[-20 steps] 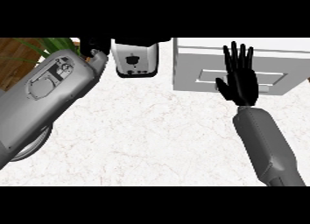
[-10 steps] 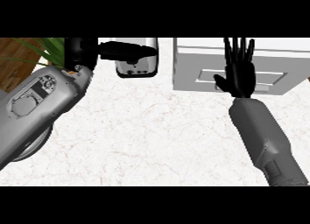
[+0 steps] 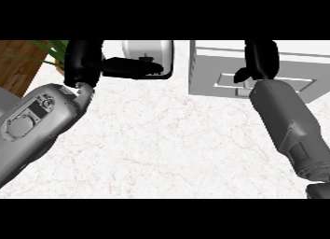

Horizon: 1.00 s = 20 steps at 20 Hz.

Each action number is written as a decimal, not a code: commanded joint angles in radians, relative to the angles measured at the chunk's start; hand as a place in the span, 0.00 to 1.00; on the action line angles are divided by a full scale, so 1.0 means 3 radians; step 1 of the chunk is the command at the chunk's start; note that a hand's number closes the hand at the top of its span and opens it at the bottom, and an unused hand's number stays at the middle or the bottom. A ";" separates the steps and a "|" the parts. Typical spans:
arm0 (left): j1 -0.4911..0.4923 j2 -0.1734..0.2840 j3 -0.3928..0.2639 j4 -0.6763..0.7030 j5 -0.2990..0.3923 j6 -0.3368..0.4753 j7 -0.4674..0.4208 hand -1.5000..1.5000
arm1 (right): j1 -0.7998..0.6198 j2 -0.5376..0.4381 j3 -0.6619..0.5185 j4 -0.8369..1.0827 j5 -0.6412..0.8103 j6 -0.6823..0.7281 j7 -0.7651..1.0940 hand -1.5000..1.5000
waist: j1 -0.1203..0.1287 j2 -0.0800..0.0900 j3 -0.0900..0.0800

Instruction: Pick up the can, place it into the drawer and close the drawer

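White marble counter (image 3: 161, 144): left hand (image 3: 120, 65) curls round the can (image 3: 150, 58); right hand's (image 3: 260, 58) fingers unclear.

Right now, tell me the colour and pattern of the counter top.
The counter top is white with faint, thin marble-like veins, clearest in the head view between the two forearms.

Kitchen setting: white marble worktop (image 3: 161, 140); grey drawer unit (image 3: 216, 70) far right; wood floor (image 3: 13, 60) and green plant (image 3: 54, 49) far left.
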 commanded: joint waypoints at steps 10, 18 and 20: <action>0.0293 0.0086 0.0107 -0.0188 -0.0035 -0.0108 -0.0084 0.00 | -0.0459 0.0207 -0.0451 0.0162 -0.0504 0.0060 -0.0468 0.00 | 0.0062 0.0034 0.0020; 0.0420 0.0034 0.0103 -0.0242 -0.0096 -0.0080 -0.0149 0.00 | -0.0529 0.0332 -0.0979 0.0082 -0.1141 0.0357 -0.1007 0.00 | 0.0001 0.0024 0.0021; 0.0554 0.0053 0.0101 -0.0327 -0.0138 -0.0017 -0.0200 0.00 | -0.0491 0.0280 -0.1131 0.0063 -0.1331 0.0520 -0.1191 0.00 | -0.0022 0.0000 0.0018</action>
